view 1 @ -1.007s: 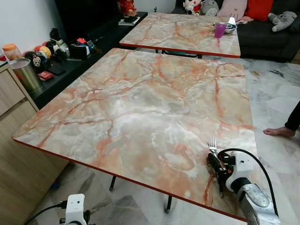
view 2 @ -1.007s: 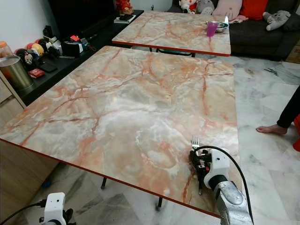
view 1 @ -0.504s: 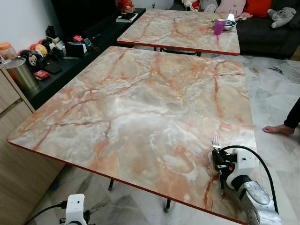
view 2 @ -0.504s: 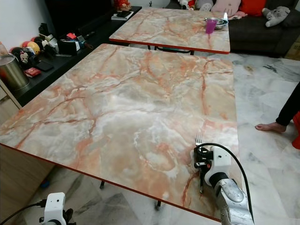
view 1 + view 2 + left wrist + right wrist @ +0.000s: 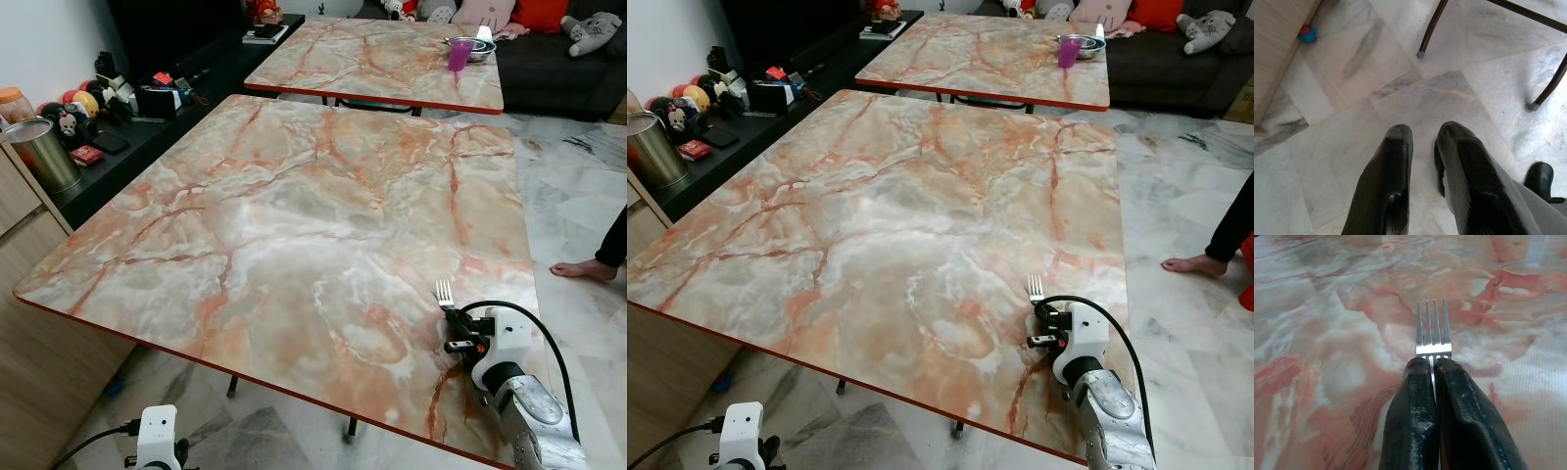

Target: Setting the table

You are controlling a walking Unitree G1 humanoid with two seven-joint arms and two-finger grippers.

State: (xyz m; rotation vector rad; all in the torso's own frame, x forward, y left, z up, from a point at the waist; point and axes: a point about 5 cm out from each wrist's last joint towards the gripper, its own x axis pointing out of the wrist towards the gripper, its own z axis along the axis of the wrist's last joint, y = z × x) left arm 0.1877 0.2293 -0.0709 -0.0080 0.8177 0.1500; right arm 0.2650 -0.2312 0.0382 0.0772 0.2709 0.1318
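My right gripper (image 5: pixel 453 319), pinching the fork (image 5: pixel 444 293), has edged forward low over the table (image 5: pixel 294 215), lower right of frame; placement is close. Left gripper (image 5: pixel 1422 142) hangs idle, slightly parted.

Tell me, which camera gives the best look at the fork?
The right wrist view: the fork sits close up, its four tines clear, clamped between the right gripper fingers above the marble table. Both eye views show it small, tines poking past the gripper near the table's right front corner.
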